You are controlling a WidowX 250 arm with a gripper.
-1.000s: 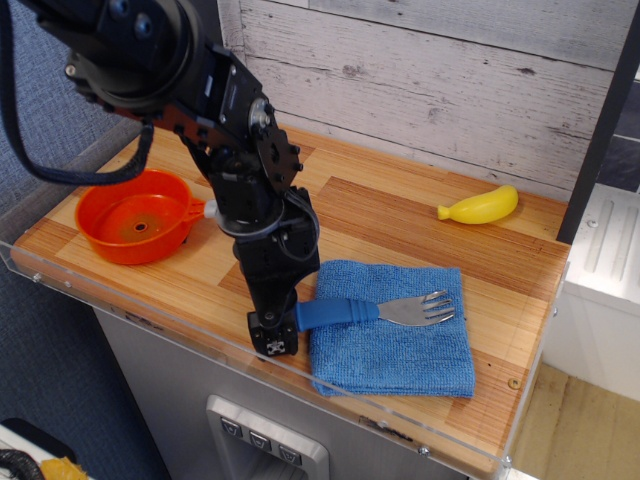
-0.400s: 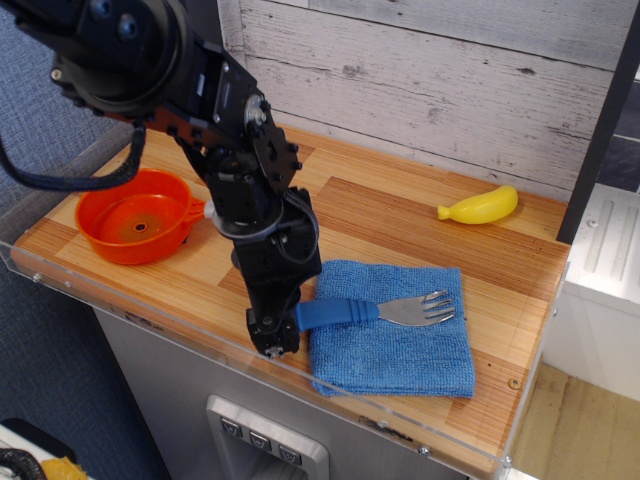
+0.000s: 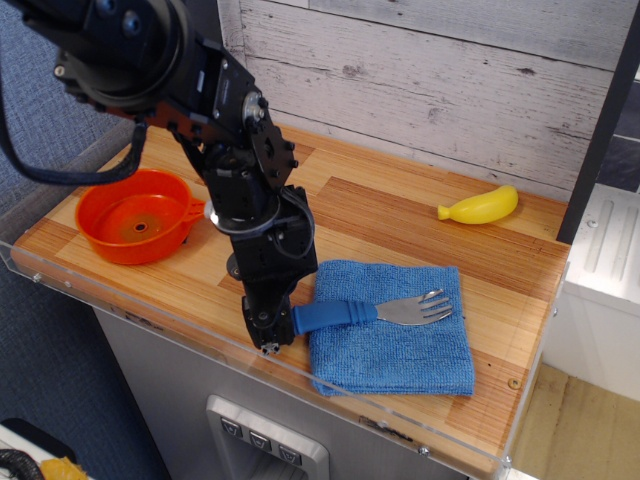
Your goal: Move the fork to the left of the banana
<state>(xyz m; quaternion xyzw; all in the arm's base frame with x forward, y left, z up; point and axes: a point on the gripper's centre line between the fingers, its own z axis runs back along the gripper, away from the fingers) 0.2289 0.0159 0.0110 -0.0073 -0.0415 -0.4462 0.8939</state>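
Observation:
The fork (image 3: 345, 315) has a blue ribbed handle and silver tines. It lies across the blue cloth (image 3: 395, 355) near the front edge, tines pointing right. My gripper (image 3: 272, 328) points down at the cloth's left edge and is closed on the end of the fork's handle. The yellow banana (image 3: 482, 206) lies at the back right of the wooden table top (image 3: 380, 225), far from the fork and the gripper.
An orange pan (image 3: 135, 215) with a grey handle sits at the left, just behind my arm. A clear plastic rim runs along the table's front edge (image 3: 200, 345). A white plank wall stands behind, and a dark post is at the right.
The gripper has closed in on the handle's end. The fork has shifted slightly to the left and its tines have risen a little off the cloth.

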